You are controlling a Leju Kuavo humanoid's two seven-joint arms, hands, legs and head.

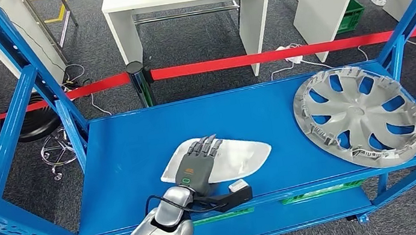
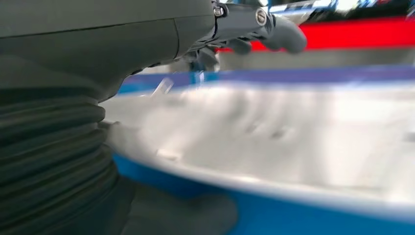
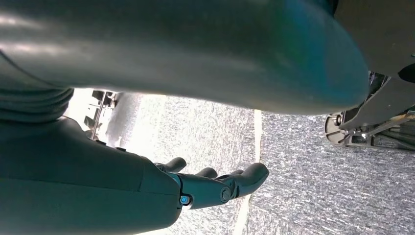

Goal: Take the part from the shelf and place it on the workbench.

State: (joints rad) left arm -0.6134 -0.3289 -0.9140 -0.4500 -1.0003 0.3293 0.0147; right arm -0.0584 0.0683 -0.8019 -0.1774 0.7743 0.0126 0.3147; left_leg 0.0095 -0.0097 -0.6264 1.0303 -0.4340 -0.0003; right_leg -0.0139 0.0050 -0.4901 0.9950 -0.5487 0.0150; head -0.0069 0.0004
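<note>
A bright blue metal shelf (image 1: pixel 136 145) holds a pale silver, teardrop-shaped plastic part (image 1: pixel 241 154) near the middle of its front edge, with a round silver spoked wheel cover (image 1: pixel 357 116) lying flat well to the right of the part. The robot's left hand (image 1: pixel 198 162) is held over the part, its fingers (image 1: pixel 206 147) stretched out over it and its thumb (image 2: pixel 195 215) under the near rim. The right hand (image 3: pixel 147 191) hangs over grey carpet, fingers (image 3: pixel 235 183) loosely extended and holding nothing.
</note>
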